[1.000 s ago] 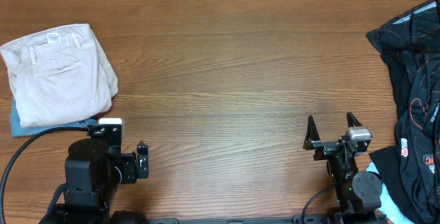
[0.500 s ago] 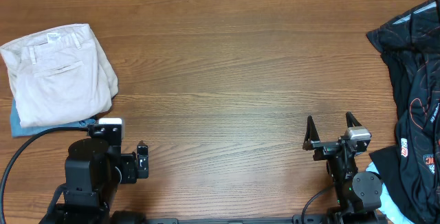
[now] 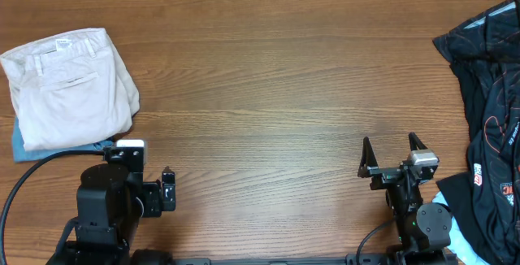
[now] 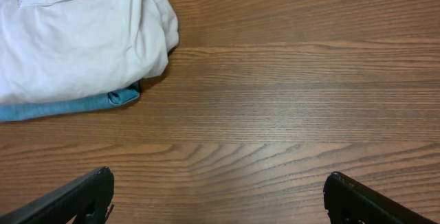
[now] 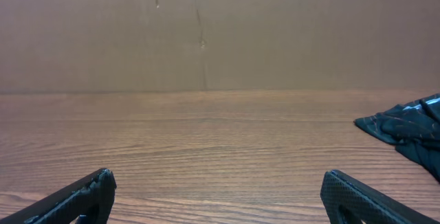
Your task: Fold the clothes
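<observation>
Left gripper (image 4: pixel 218 186): jaws spread wide, nothing between them, only bare brown wood-grain table (image 3: pixel 268 94) showing in the gap. Right gripper (image 3: pixel 390 154): likewise released and empty, fingers pointing toward the far side of the table. Both arms are held above the table at the near edge, each close to the cloth on its side. Outward from the left gripper, at the far left of the table, we note the pale cream cotton shorts (image 3: pixel 69 86). They lie as a compact, roughly square bundle, waistband toward the far edge and welt back pocket facing up, resting on top of a folded light-blue denim garment (image 3: pixel 19 148) whose edge peeks out along the near side. At the opposite end, along the right edge, a black garment with orange-and-white print (image 3: pixel 487 94) lies crumpled and spread. Our reading: the shorts look already folded and stacked, so the folding step seems complete or nearly so, with neither arm engaged. If any tidying is wanted, the left arm is the nearer one; it would need to reach forward and left, then press or square the loose rounded edge on the bundle's right side without dragging it off the denim beneath.
</observation>
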You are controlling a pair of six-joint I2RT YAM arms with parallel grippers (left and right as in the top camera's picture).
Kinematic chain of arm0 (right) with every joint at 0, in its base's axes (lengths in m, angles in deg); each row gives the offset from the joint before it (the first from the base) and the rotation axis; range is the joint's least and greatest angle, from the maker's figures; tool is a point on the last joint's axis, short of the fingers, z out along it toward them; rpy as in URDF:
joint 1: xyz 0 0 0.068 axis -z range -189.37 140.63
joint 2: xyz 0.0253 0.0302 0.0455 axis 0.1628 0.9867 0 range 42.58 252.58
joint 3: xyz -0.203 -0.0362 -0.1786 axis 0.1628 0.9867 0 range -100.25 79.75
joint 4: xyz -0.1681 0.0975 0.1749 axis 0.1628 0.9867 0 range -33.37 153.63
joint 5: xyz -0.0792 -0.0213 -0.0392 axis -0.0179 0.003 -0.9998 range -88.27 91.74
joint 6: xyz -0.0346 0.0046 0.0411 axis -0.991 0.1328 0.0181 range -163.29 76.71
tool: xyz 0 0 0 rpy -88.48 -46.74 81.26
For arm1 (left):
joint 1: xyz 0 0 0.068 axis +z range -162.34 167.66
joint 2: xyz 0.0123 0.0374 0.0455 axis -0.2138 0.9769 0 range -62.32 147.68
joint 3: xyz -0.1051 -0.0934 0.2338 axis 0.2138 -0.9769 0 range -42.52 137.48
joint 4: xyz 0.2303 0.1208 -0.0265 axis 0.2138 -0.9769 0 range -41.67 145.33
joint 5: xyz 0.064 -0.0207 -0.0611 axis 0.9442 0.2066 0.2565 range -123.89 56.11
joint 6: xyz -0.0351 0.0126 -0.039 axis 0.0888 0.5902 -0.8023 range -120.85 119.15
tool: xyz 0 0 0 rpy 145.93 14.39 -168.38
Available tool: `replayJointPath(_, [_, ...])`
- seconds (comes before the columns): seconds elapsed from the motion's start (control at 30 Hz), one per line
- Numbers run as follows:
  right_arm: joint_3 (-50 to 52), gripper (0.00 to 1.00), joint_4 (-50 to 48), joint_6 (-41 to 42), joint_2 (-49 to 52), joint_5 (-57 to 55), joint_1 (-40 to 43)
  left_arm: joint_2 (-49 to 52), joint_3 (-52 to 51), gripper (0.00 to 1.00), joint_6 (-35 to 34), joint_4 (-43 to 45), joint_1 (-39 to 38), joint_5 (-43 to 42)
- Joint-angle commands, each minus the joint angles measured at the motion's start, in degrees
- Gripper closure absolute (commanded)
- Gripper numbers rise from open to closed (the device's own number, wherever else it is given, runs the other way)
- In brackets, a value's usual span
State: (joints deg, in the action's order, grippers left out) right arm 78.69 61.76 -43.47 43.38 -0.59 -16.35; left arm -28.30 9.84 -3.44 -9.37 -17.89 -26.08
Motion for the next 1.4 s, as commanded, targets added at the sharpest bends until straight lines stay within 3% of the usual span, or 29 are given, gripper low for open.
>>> replayJointPath(0.0, [0.6, 0.00, -0.4, 0.0, -0.6, 0.3, 0.3, -0.2, -0.4, 0.00, 1.1, 0.2, -0.1, 0.7])
replayJointPath(0.37, [0.6, 0.00, -0.5, 0.0, -0.6, 0.3, 0.3, -3.7, -1.3, 0.00, 1.1, -0.2, -0.1, 0.7])
replayJointPath(0.6, [0.6, 0.00, -0.5, 0.0, -0.6, 0.3, 0.3, -11.9, -10.6, 0.00, 1.1, 2.2, -0.1, 0.0])
replayJointPath(1.0, [0.6, 0.00, -0.5, 0.0, -0.6, 0.3, 0.3, -29.0, -36.2, 0.00, 0.9, 33.2, -0.1, -3.3])
replayJointPath(1.3, [0.6, 0.00, -0.5, 0.0, -0.6, 0.3, 0.3, -33.8, -50.9, 0.00, 0.9, 62.7, -0.1, -3.4])
replayJointPath(1.37, [0.6, 0.00, -0.5, 0.0, -0.6, 0.3, 0.3, -33.8, -52.2, 0.00, 1.4, 65.9, -0.1, -3.3])
